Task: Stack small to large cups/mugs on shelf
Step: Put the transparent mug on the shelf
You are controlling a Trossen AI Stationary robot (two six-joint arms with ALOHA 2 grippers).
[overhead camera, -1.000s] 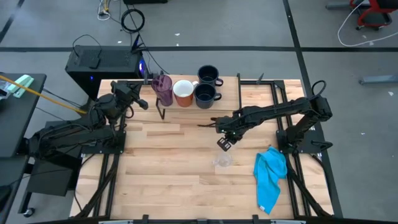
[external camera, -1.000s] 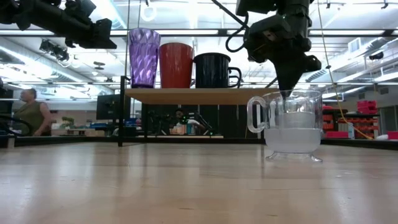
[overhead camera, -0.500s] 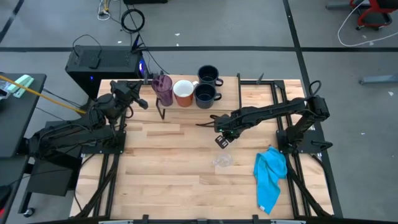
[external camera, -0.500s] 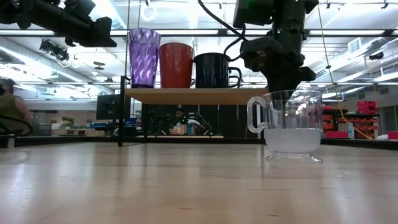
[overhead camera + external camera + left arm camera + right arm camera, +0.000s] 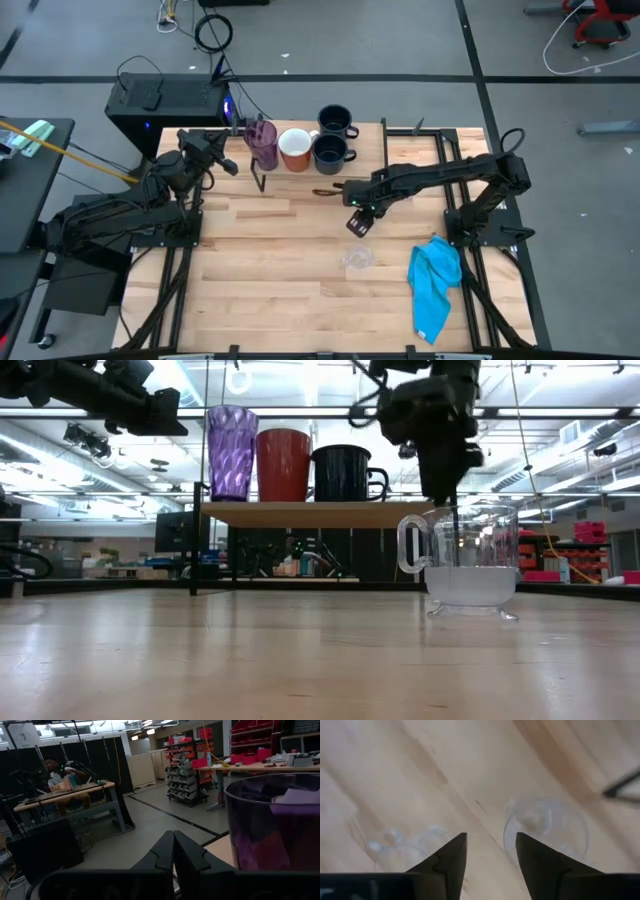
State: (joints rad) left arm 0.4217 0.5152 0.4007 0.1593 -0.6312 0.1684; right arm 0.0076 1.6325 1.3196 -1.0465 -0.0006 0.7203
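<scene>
A wide desk of pale wooden planks [image 5: 270,300] carries everything. Along its far edge stands the low shelf, a light wooden plank on thin black legs [image 5: 300,513]. On the shelf sit a translucent purple ribbed tumbler [image 5: 231,452], a mug that is white inside and orange-red outside [image 5: 283,464], and a dark navy handled mug [image 5: 343,472]. A second dark navy mug [image 5: 333,121] stands behind that one. A crumpled blue cloth [image 5: 434,283] lies near the desk's right side.

Down on the desk's open middle is the small clear glass cup with a side handle [image 5: 468,565], upright. The right wrist view shows the same cup seen from above.

This clear glass looks light, stiff and fragile, with smooth walls likely to slip under hard pads. It seems best pinched across the rim wall or at its handle, gently and squarely.

The right hand [image 5: 357,222] hangs above the clear glass, fingers pointing down. Its two dark fingers [image 5: 449,857] stand partly apart, with bare desk between them, holding and touching nothing.

The left hand [image 5: 173,851] hovers just beside the purple tumbler at the shelf's left end, its fingers pressed together and empty.
</scene>
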